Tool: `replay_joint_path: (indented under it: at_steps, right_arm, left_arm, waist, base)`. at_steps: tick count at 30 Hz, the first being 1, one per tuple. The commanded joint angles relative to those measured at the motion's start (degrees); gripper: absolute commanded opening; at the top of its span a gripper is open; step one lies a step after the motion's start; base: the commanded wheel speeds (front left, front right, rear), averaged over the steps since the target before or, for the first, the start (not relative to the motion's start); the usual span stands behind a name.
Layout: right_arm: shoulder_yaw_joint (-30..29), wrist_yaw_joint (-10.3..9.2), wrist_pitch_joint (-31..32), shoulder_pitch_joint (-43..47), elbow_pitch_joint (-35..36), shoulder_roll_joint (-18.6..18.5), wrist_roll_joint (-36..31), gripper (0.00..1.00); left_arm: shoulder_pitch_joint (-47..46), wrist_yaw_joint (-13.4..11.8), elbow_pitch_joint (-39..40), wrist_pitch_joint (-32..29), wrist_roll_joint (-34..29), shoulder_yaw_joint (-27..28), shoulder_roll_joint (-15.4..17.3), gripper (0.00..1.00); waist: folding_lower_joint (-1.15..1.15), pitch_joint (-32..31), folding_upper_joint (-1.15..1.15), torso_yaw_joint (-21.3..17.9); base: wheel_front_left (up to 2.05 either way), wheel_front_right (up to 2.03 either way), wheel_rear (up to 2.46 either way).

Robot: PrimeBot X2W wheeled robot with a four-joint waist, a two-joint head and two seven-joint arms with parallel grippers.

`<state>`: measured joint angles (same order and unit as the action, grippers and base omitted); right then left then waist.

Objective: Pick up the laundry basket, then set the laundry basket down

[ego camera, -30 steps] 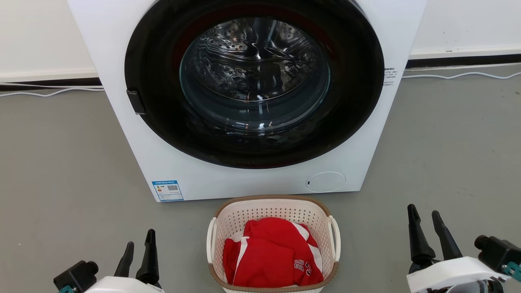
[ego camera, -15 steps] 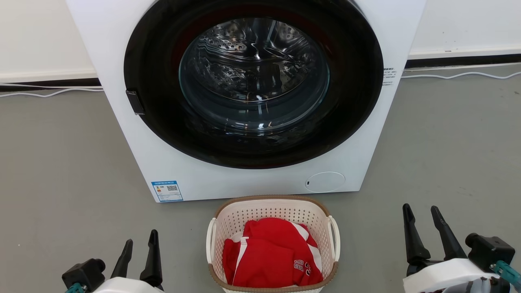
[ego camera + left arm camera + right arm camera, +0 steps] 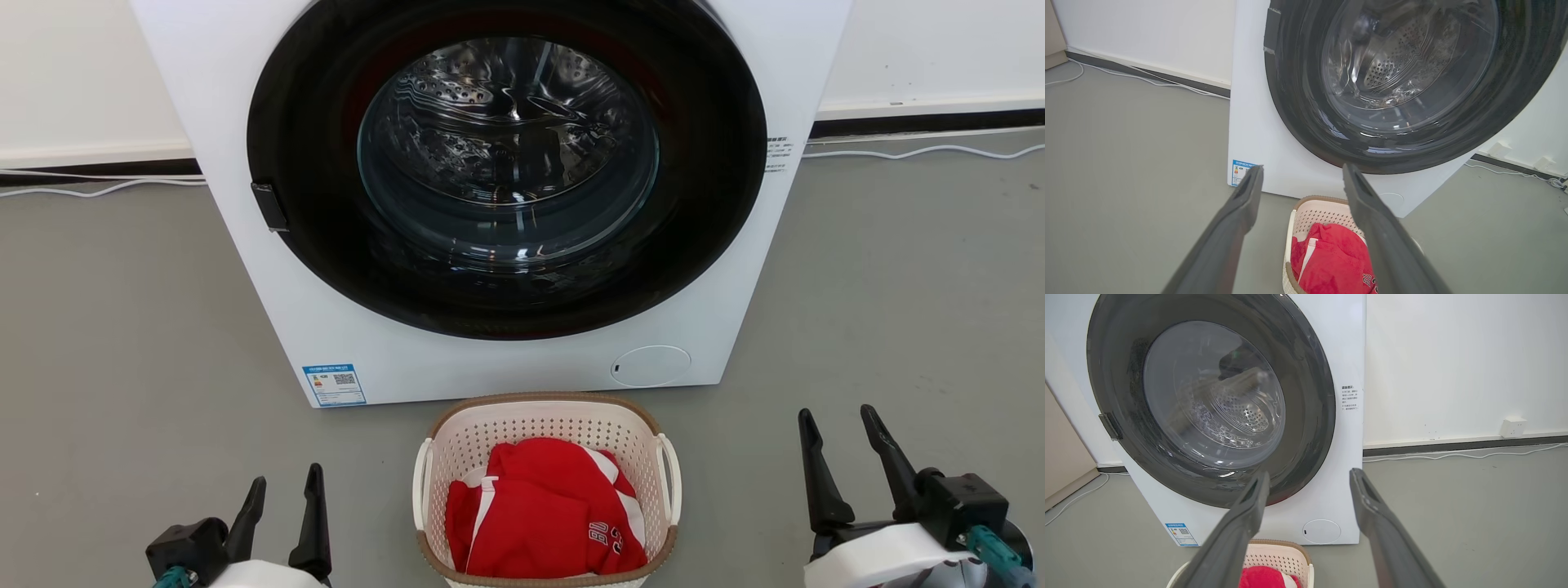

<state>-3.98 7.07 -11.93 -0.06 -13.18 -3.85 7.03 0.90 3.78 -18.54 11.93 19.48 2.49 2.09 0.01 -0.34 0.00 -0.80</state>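
The laundry basket (image 3: 543, 426) sat on the floor (image 3: 122, 327) by the washing machine (image 3: 408, 367), not yet lifted, and the left gripper (image 3: 286, 476) and right gripper (image 3: 837, 412), both spread wide and holding nothing, probably had to reach its side handles (image 3: 423, 482) next.

The floor (image 3: 122, 327) is smooth and grey. It runs back to a white wall (image 3: 82, 73) with a dark skirting strip (image 3: 931, 122) along its foot. A white front-loading washing machine (image 3: 269, 327) stands on the floor at the far middle. The laundry basket (image 3: 543, 420) sits upright just in front of the machine's base, but it is unclear whether the two touch. A white cable (image 3: 98, 189) trails along the far left edge by the skirting, and a second white cable (image 3: 922, 150) along the far right.
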Motion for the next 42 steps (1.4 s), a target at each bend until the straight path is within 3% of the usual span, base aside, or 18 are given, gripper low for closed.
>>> replay_joint_path:
  at_steps: [1,13,33,42]
  right_arm:
    - [1.01,0.38,-1.15,-0.77,2.06,-0.78,-2.00,1.00]
    - [0.69,0.42,-3.07,-0.73,2.40,-0.77,-10.43,1.00]
    - [-0.05,0.42,-3.07,-0.81,1.76,-0.15,-9.89,1.00]
    - [-0.39,0.42,-3.07,-4.30,-0.83,0.30,-8.34,1.00]
  left_arm:
    - [-0.68,-0.37,1.24,1.13,-1.89,1.27,0.70,1.00]
    - [-0.41,-0.54,1.13,3.07,-9.49,1.30,0.79,1.00]
    - [-0.52,-0.34,1.22,3.07,-9.54,1.57,0.78,1.00]
    - [-3.40,-0.14,0.07,3.07,-9.29,0.61,0.78,1.00]
  waist:
    - [-0.01,-0.01,0.00,-0.01]
    - [-0.01,0.01,0.00,-0.16]
    - [-0.01,0.38,0.00,-0.03]
    - [-0.01,5.16,0.00,-0.15]
  base:
    - [0.00,0.00,0.00]
    - [0.00,0.00,0.00]
    - [0.00,0.00,0.00]
    - [0.00,0.00,0.00]
